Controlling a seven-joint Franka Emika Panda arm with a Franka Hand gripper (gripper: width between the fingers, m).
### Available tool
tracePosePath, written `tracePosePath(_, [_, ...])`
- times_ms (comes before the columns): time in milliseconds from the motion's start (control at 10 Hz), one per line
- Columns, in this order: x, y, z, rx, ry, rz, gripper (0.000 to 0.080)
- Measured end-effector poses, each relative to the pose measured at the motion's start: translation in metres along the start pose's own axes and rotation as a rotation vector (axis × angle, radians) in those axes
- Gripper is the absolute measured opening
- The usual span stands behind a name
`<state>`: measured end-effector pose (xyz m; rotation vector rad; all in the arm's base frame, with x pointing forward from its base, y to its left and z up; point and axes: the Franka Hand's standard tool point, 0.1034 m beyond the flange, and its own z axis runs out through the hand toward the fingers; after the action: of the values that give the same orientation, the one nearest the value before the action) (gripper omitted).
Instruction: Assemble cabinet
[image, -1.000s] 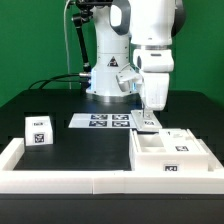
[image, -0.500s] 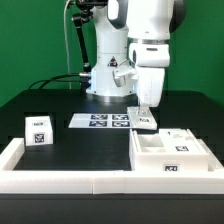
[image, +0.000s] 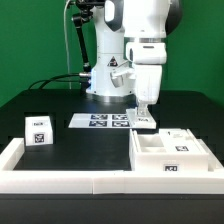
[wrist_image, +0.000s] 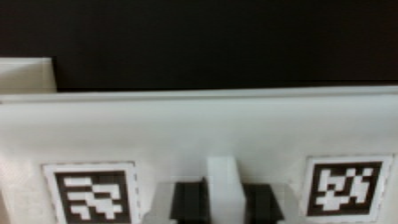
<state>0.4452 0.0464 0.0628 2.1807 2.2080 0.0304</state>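
Note:
My gripper (image: 144, 106) is shut on a flat white cabinet panel (image: 144, 119) and holds it just above the table, behind the large white cabinet box (image: 170, 152). The panel hangs below the fingers and shows a tag. In the wrist view the panel (wrist_image: 214, 125) fills the lower part of the picture with two tags on it. Its narrow raised rib sits between my dark fingers (wrist_image: 187, 200) at the gripper (wrist_image: 222, 200). The box lies open at the front right, with a tag on its front face.
The marker board (image: 100, 121) lies flat just behind and beside the held panel. A small white cube (image: 38, 129) with one tag stands at the exterior view's left. A low white wall (image: 60, 181) runs along the front and left edges. The robot base stands at the back.
The gripper has risen from beside the cabinet box and moved slightly to the exterior view's left, lifting the panel with it.

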Motion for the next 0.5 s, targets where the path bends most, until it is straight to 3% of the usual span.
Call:
tracePosePath(300, [-0.0013, -0.0010, 0.0074, 0.011, 0.004, 0.007, 0.0070])
tracePosePath(500, [0.0008, 0.0076, 0.0064, 0.021, -0.003, 0.039, 0.0070])
